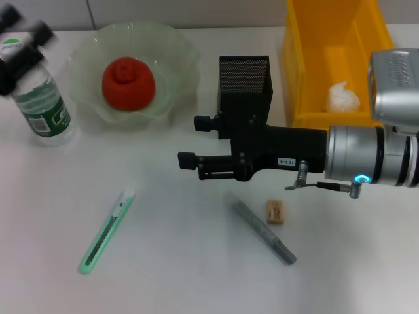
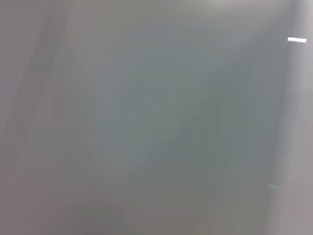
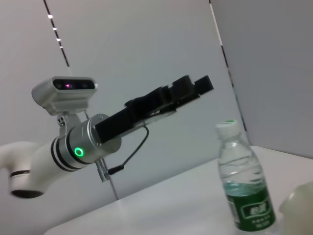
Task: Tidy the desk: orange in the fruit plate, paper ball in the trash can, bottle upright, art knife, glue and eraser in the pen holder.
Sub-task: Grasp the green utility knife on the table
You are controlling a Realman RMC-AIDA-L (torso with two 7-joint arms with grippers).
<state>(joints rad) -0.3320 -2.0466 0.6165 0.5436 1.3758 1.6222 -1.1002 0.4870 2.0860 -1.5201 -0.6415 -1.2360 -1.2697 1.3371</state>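
The orange [image 1: 127, 82] lies in the pale green fruit plate [image 1: 85, 59]. A paper ball [image 1: 343, 97] rests inside the yellow trash can [image 1: 314, 59]. The bottle [image 1: 39, 104] stands upright at far left, with my left gripper [image 1: 23, 46] open higher than its cap and apart from it; the right wrist view also shows that gripper [image 3: 190, 88] higher up, left of the bottle [image 3: 242, 183]. My right gripper [image 1: 194, 140] is open and empty in front of the black mesh pen holder [image 1: 243, 75]. On the table lie the green art knife [image 1: 107, 230], the grey glue stick [image 1: 264, 232] and the eraser [image 1: 275, 212].
The left wrist view shows only a grey blur. The right arm's silver wrist [image 1: 373, 154] reaches in from the right edge, over the trash can's near corner. The plate's rim [image 3: 298, 205] shows next to the bottle.
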